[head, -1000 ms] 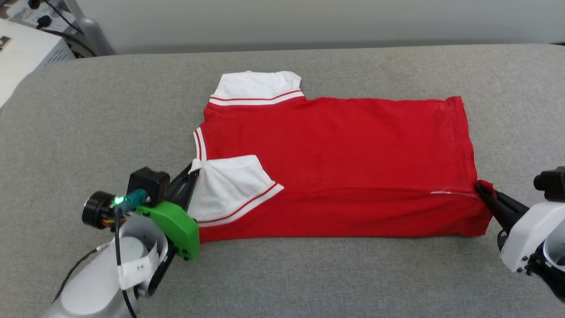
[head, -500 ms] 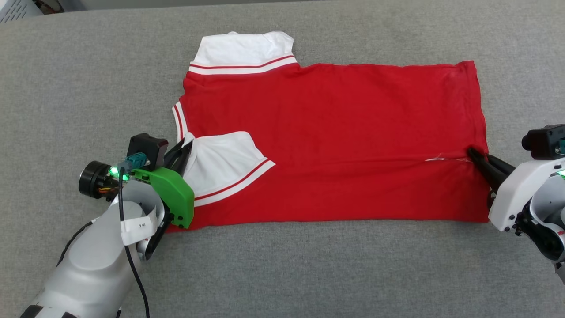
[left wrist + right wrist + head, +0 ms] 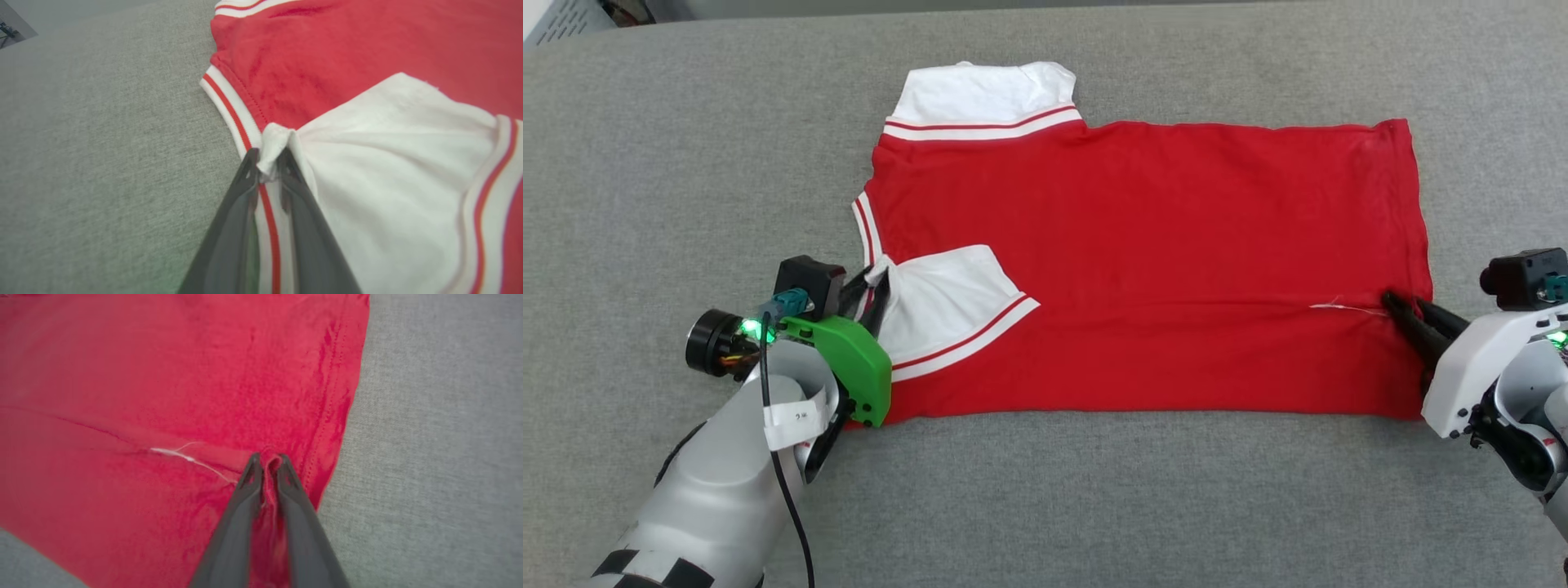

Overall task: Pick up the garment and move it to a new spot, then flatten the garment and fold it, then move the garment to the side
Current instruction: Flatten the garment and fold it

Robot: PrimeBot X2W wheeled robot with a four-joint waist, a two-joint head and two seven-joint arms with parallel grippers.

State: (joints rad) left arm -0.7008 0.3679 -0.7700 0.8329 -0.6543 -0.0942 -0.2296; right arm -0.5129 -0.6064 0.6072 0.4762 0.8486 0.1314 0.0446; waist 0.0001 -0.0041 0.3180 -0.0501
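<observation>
**Head view.** The garment (image 3: pixel 1143 269), a red jersey-style knit T-shirt with white short sleeves and red-and-white striped trim, lies flat on the grey woven fabric surface (image 3: pixel 1045 506), spanning the gap between the two end effectors; its near long edge is folded over onto the body; the near white sleeve (image 3: pixel 947 306) lies on the red panel just ahead of the left gripper (image 3: pixel 872 286); the far white sleeve (image 3: pixel 984 94) projects well beyond it; the right gripper (image 3: pixel 1403 306) meets the fold line at the hem end; no lettering shows on the upward face.

**Left wrist view.** The fingers are opening around a small bunch of white sleeve fabric; the striped collar trim (image 3: pixel 229 106) runs just left of the tips and down between the fingers.

**Right wrist view.** The fingers are opening around a pucker of red fabric just inside the stitched hem (image 3: pixel 335 416); a loose white thread (image 3: pixel 184 457) trails left of the tips.

**Procedure (judgement).** The step appears to be laying the first lengthwise fold; keep both grips level and evenly tensioned; set the edge down straight before letting go; avoid dragging the lower layer.
</observation>
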